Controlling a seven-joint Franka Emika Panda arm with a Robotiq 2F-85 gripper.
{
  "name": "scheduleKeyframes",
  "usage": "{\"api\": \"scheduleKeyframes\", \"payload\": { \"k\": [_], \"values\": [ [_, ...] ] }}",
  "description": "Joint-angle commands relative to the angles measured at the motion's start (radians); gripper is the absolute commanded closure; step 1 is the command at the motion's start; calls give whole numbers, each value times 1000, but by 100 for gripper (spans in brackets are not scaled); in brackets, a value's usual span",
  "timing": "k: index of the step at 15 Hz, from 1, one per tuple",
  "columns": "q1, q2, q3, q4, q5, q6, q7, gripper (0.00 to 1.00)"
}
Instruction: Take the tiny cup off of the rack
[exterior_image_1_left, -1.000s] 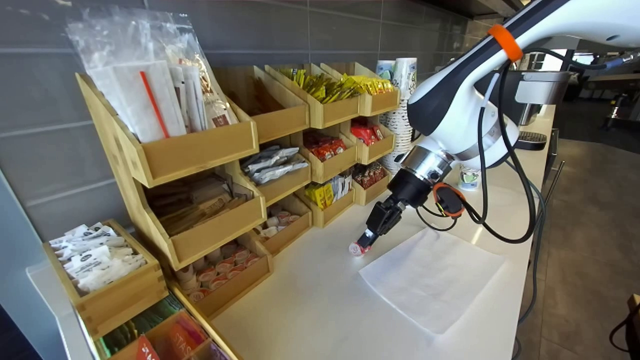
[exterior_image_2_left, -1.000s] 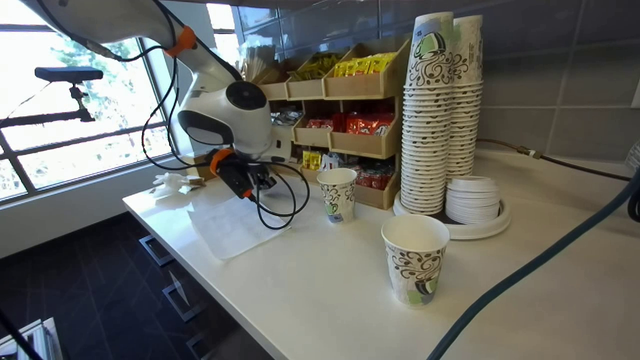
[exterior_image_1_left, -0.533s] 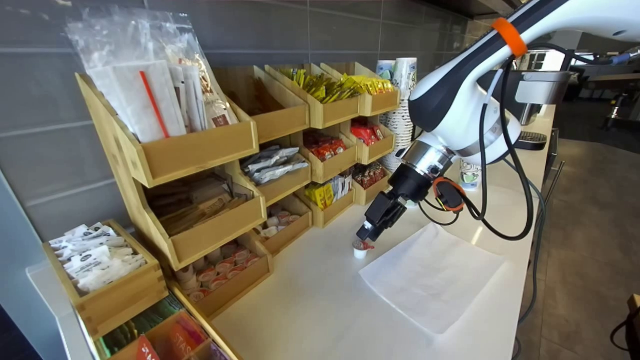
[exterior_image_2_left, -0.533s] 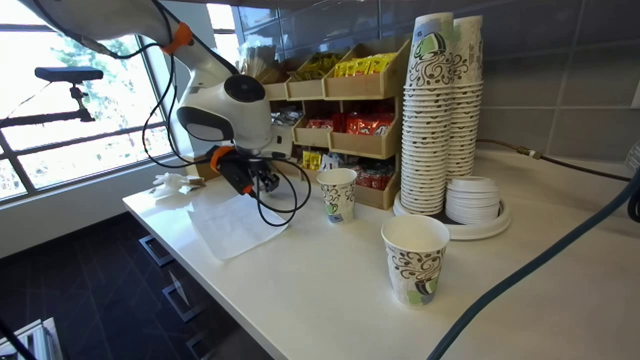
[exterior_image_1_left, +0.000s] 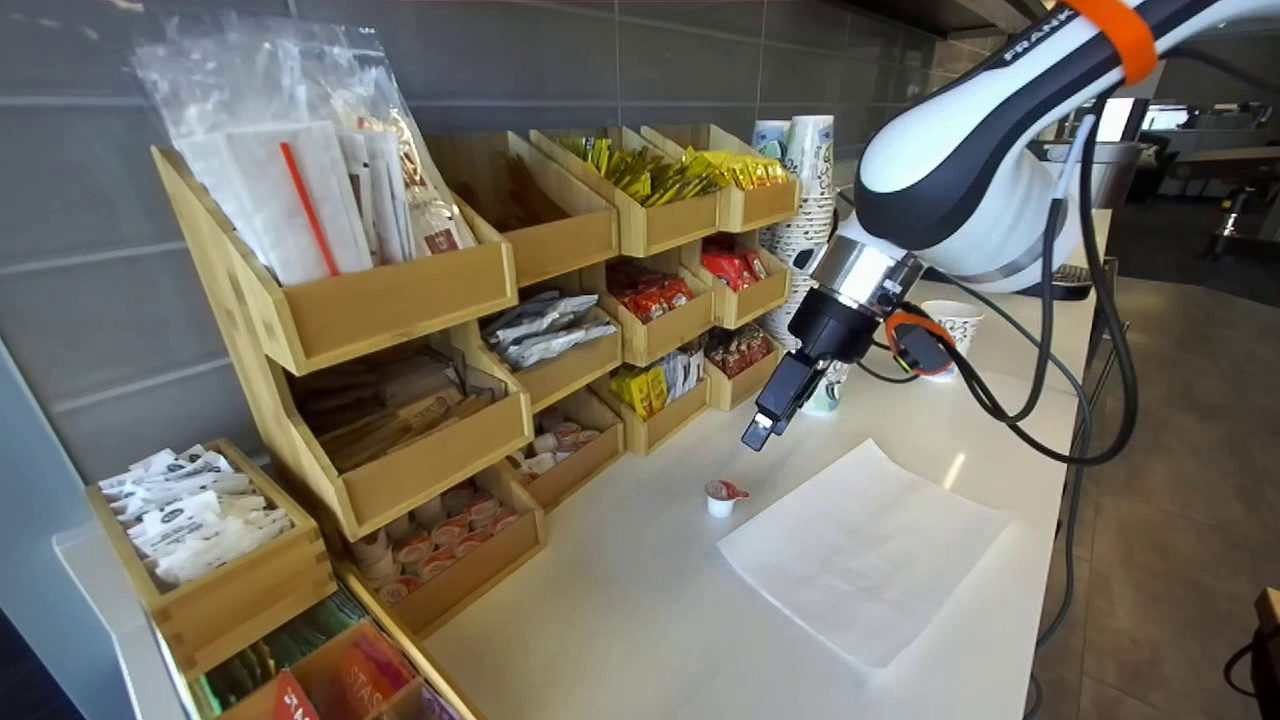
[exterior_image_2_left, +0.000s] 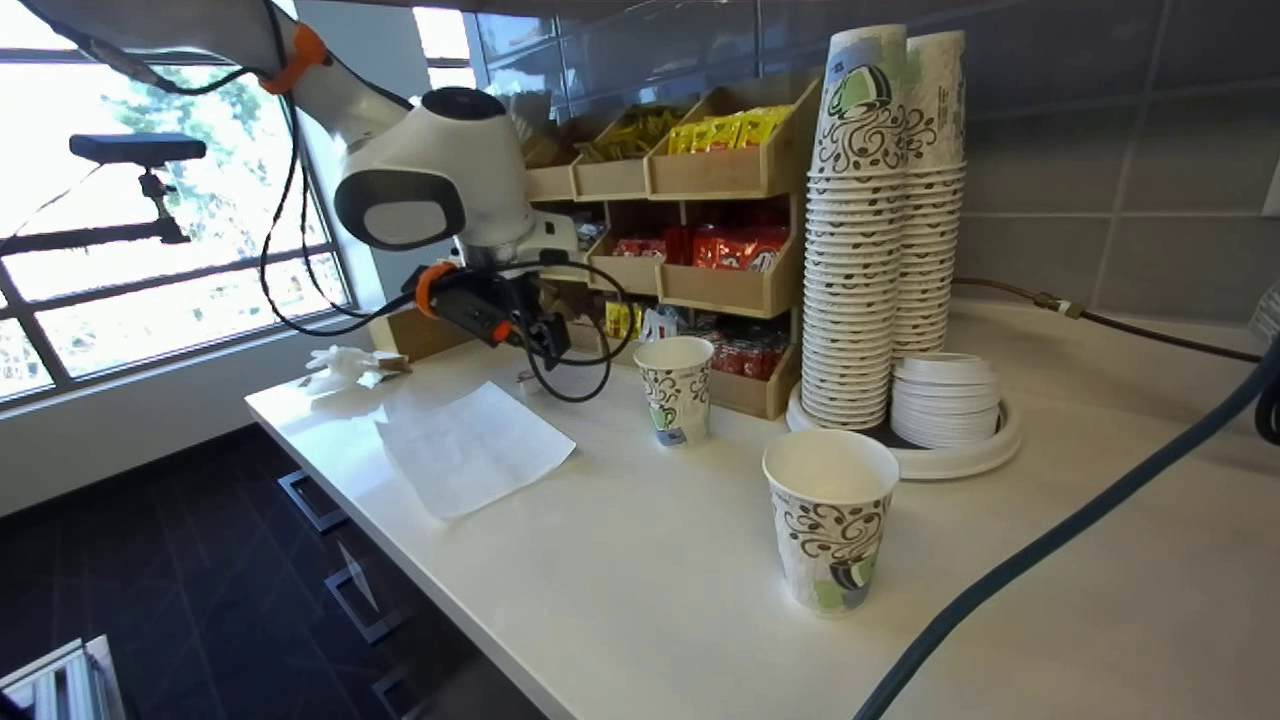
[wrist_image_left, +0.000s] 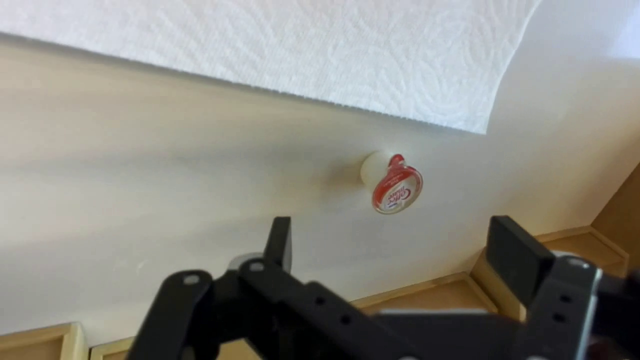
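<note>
Hand (exterior_image_1_left: 760, 430) risen; tiny cup (wrist_image_left: 392, 183) red-topped.

In an exterior view, a white paper towel (exterior_image_2_left: 480, 450) lay on the counter (exterior_image_2_left: 640, 560), lower than the claw (exterior_image_2_left: 554, 348). Right of the claw stood an upright patterned cup (exterior_image_2_left: 676, 392), and farther from it another cup (exterior_image_2_left: 830, 530), stacked cups (exterior_image_2_left: 850, 260) and white lids (exterior_image_2_left: 945, 405); a window (exterior_image_2_left: 215, 220) showed to the left.

- My arm (exterior_image_1_left: 1000, 140) slants downward in both exterior views, bent above the wrist (exterior_image_1_left: 862, 275).
- I have the end effector (wrist_image_left: 391, 237) tilted, pointing down.
- In the wrist view, its fingers (wrist_image_left: 514, 252) stand wide apart, a clear gap between them.
</note>
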Motion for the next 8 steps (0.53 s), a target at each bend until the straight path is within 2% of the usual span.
{"api": "scheduleKeyframes", "payload": {
  "k": [1, 4, 8],
  "values": [
    [26, -123, -22, -76, -257, -1, 153, 0],
    [26, -193, -14, -92, -445, -5, 262, 0],
    [35, -274, -11, -104, -594, -32, 347, 0]
  ]
}}
